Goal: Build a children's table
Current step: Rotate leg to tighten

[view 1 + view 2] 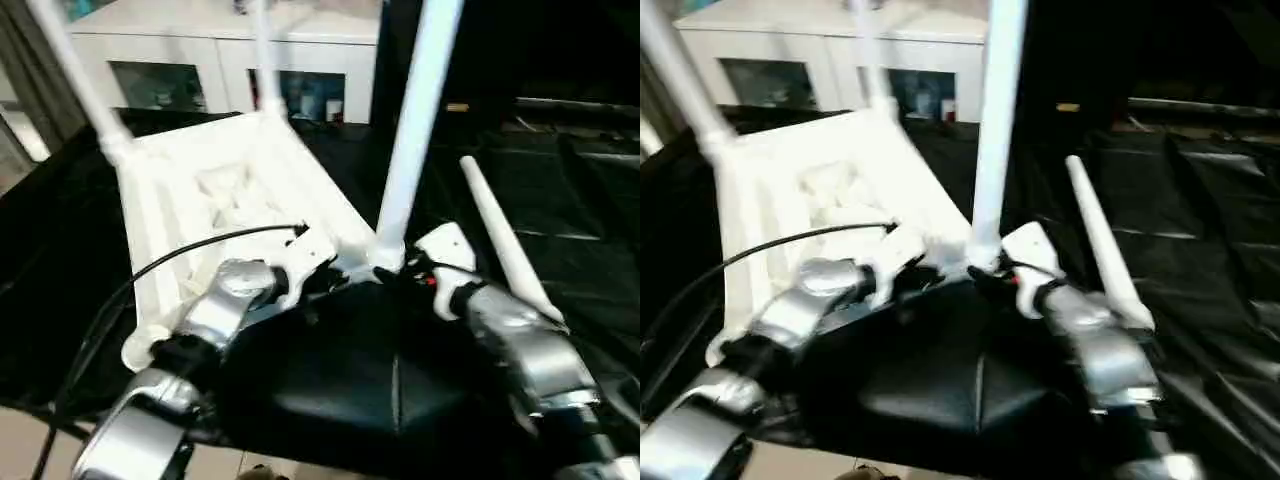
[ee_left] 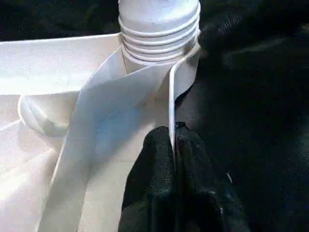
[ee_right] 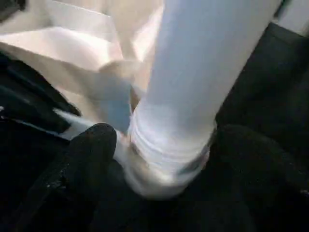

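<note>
Tabletop of white plastic lay upside down on black cloth, its ribbed underside facing up and tilted toward the camera, with its far edge near a white cabinet with glass fronts. Three tubular legs stood in round corner sockets with their long axes running upward: one at the far left, one at the far corner and one at the near right. A fourth leg, tapered, lay loose on the cloth to the right, its narrow end pointing away.

The left wrist view showed what the head views did not: the left gripper had its black fingers pressed together on the thin upright rim of the tabletop, just beside the ribbed, threaded base of the near right leg. The right wrist view showed the right gripper with its fingers spread wide on either side of that same leg's base; whether they touched it could not be told. From the head views, both silver forearms converged on this near corner over a black padded surface.
</note>
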`<state>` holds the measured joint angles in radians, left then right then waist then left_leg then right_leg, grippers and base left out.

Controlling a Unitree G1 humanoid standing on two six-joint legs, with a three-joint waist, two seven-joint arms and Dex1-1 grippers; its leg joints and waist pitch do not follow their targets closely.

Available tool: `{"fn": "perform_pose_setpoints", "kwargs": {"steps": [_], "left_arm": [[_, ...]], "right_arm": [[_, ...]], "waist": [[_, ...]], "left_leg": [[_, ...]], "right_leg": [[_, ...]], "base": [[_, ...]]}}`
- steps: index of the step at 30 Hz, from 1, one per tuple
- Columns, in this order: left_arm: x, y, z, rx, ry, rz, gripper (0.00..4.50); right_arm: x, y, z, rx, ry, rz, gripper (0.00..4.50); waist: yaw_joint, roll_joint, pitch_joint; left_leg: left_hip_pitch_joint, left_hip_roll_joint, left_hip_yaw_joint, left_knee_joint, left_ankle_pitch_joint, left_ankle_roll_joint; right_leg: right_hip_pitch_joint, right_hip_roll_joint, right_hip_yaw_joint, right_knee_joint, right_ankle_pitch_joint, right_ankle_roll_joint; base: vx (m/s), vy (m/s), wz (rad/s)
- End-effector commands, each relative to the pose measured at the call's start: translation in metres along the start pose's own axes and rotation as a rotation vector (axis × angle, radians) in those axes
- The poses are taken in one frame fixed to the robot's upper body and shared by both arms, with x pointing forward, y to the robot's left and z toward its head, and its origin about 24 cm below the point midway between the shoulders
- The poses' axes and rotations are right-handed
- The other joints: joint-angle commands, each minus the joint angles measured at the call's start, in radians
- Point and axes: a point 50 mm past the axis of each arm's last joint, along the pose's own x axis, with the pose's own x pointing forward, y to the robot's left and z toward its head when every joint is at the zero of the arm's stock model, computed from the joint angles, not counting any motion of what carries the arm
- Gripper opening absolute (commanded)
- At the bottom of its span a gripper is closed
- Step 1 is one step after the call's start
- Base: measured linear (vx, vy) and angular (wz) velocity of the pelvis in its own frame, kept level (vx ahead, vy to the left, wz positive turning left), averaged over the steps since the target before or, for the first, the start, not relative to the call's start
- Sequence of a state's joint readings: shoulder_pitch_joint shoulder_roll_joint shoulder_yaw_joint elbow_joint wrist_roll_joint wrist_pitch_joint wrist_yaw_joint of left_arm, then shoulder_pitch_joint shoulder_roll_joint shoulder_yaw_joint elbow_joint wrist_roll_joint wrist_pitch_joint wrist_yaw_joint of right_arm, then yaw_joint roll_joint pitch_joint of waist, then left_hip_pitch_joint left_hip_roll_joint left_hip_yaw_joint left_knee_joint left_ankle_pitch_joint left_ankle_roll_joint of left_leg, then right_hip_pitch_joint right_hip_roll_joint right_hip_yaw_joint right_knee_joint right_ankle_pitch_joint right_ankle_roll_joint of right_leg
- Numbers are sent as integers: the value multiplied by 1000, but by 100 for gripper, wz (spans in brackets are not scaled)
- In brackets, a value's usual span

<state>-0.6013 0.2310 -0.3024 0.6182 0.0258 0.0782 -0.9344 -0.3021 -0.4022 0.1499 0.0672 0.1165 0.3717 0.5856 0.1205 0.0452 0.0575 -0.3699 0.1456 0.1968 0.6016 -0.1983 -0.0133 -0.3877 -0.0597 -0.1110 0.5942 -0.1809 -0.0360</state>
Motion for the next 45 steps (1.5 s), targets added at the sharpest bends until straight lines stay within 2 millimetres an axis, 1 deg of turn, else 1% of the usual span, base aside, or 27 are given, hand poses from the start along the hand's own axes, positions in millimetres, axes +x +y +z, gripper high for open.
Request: {"fn": "perform_pose_setpoints", "kwargs": {"steps": [1, 3, 4, 5, 6, 8, 9, 11, 14, 17, 19, 21, 22, 24, 26, 30, 31, 35, 37, 38, 39, 40, 41, 42, 43, 44, 45], "left_arm": [[-2, -6, 21, 73, -111, -95, 0], [-9, -7, 19, 76, -110, -133, 0], [-9, -7, 19, 76, -110, -133, 0], [-13, -8, 18, 76, -112, -156, 0], [-15, -9, 18, 77, -112, -167, 0], [-17, -10, 18, 77, -113, -176, 0], [-19, -11, 18, 80, -116, -193, 0], [-19, -14, 19, 85, -116, -214, 0], [-18, -18, 19, 94, -110, -235, 0], [-18, -21, 19, 96, -109, -243, 0], [-17, -22, 19, 95, -110, -246, 0], [-17, -23, 19, 94, -112, -249, 0], [-17, -23, 19, 94, -111, -249, 0], [-18, -24, 19, 93, -109, -250, 0], [-18, -24, 19, 92, -106, -249, 0], [-19, -24, 19, 90, -105, -246, 0], [-19, -25, 18, 88, -104, -245, 0], [-19, -24, 18, 84, -102, -240, 0], [-19, -21, 18, 78, -100, -200, 0], [-18, -18, 18, 73, -94, -169, 0], [-16, -14, 17, 66, -81, -129, 0], [-13, -8, 16, 48, -65, -51, 0], [-12, -4, 15, 38, -57, -11, 0], [-9, 0, 16, 14, -53, 44, 0], [-4, 5, 16, -20, -46, 114, 0], [-4, 5, 16, -20, -46, 114, 0], [3, 9, 18, -63, -41, 193, 0]], "right_arm": [[-8, 2, 2, -13, 8, 74, 390], [-16, 4, 1, -38, 29, 133, 390], [-16, 4, 1, -38, 29, 133, 390], [-20, 4, 1, -46, 41, 155, 390], [-21, 5, -1, -45, 48, 167, 390], [-22, 6, -1, -44, 53, 176, 390], [-23, 11, -3, -48, 66, 214, 390], [-19, 12, -5, -38, 68, 208, 390], [-14, 11, -5, -29, 65, 184, 390], [-11, 10, -5, -24, 69, 175, 390], [-11, 9, -5, -23, 72, 169, 390], [-12, 8, -6, -14, 72, 166, 365], [-12, 9, -6, -15, 73, 168, 365], [-13, 9, -7, -18, 76, 176, 345], [-13, 11, -8, -18, 80, 184, 326], [-13, 12, -9, -14, 82, 192, 312], [-13, 13, -9, -8, 80, 195, 290], [-12, 14, -9, -1, 80, 198, 281], [-10, 14, -11, 29, 71, 166, 279], [-9, 13, -11, 45, 65, 142, 277], [-7, 12, -12, 66, 61, 113, 277], [-3, 10, -14, 98, 53, 47, 277], [-1, 9, -15, 114, 49, 12, 277], [2, 7, -18, 159, 49, -55, 276], [7, 5, -23, 217, 61, -162, 276], [7, 5, -23, 217, 61, -162, 276], [12, 3, -28, 242, 92, -286, 276]], "waist": [[2, -15, -63], [10, -14, -64], [12, -15, -64], [12, -15, -64], [14, -16, -63], [16, -15, -63], [18, -14, -64], [17, -16, -64], [18, -14, -65], [20, -14, -66], [19, -14, -67], [21, -14, -67], [20, -15, -68], [21, -15, -67], [20, -17, -66], [20, -16, -67], [19, -18, -65], [18, -17, -65], [18, -15, -65], [16, -17, -65], [16, -16, -65], [13, -15, -63], [12, -16, -63], [9, -17, -62], [7, -21, -63], [7, -21, -63], [4, -18, -63]], "left_leg": [[16, 108, -51, -70, -144, 82], [16, 109, -51, -70, -152, 79], [15, 109, -52, -70, -149, 79], [14, 108, -52, -70, -150, 79], [14, 109, -52, -71, -151, 78], [15, 109, -52, -71, -153, 75], [16, 107, -52, -71, -161, 69], [15, 110, -54, -72, -161, 65], [16, 109, -53, -72, -159, 59], [17, 108, -52, -71, -151, 58], [14, 109, -54, -72, -146, 59], [14, 108, -53, -70, -137, 63], [13, 107, -52, -69, -134, 65], [13, 107, -52, -69, -129, 69], [13, 107, -52, -69, -131, 69], [13, 106, -52, -69, -134, 69], [12, 105, -52, -69, -132, 70], [13, 106, -53, -69, -131, 71], [12, 106, -53, -70, -129, 72], [11, 105, -53, -69, -130, 70], [12, 106, -53, -70, -134, 68], [13, 104, -53, -70, -144, 64], [13, 103, -52, -70, -148, 60], [15, 101, -52, -71, -154, 49], [15, 101, -54, -72, -156, 39], [15, 101, -54, -72, -156, 39], [17, 102, -56, -74, -159, 27]], "right_leg": [[43, -130, 83, -79, -260, -140], [44, -132, 83, -78, -268, -138], [45, -133, 82, -78, -265, -138], [44, -132, 82, -78, -267, -140], [45, -132, 82, -80, -274, -137], [44, -133, 82, -81, -284, -135], [43, -132, 81, -82, -298, -135], [43, -133, 82, -81, -295, -136], [41, -132, 81, -81, -287, -144], [41, -131, 82, -78, -267, -146], [44, -132, 82, -75, -254, -147], [44, -132, 82, -75, -246, -147], [45, -132, 82, -75, -244, -146], [45, -132, 81, -75, -247, -144], [45, -131, 81, -76, -253, -141], [44, -131, 81, -77, -263, -137], [44, -130, 81, -77, -265, -135], [44, -130, 81, -77, -266, -133], [43, -130, 81, -76, -258, -136], [44, -130, 80, -76, -259, -137], [43, -130, 80, -77, -264, -136], [42, -130, 80, -82, -281, -137], [42, -128, 79, -83, -289, -135], [38, -128, 79, -87, -311, -135], [43, -129, 77, -87, -322, -128], [43, -129, 77, -87, -322, -128], [42, -131, 79, -87, -327, -125]], "base": [[0, 0, 0], [0, 0, 0], [0, 0, 0], [0, 0, 0], [0, 0, 0], [0, 0, 0], [0, 0, 0], [0, 0, 0], [0, 0, 0], [0, 0, 0], [0, 0, 0], [0, 0, 0], [0, 0, 0], [0, 0, 0], [0, 0, 0], [0, 0, 0], [0, 0, 0], [0, 0, 0], [0, 0, 0], [0, 0, 0], [0, 0, 0], [0, 0, 0], [0, 0, 0], [0, 0, 0], [0, 0, 0], [0, 0, 0], [0, 0, 0]]}}
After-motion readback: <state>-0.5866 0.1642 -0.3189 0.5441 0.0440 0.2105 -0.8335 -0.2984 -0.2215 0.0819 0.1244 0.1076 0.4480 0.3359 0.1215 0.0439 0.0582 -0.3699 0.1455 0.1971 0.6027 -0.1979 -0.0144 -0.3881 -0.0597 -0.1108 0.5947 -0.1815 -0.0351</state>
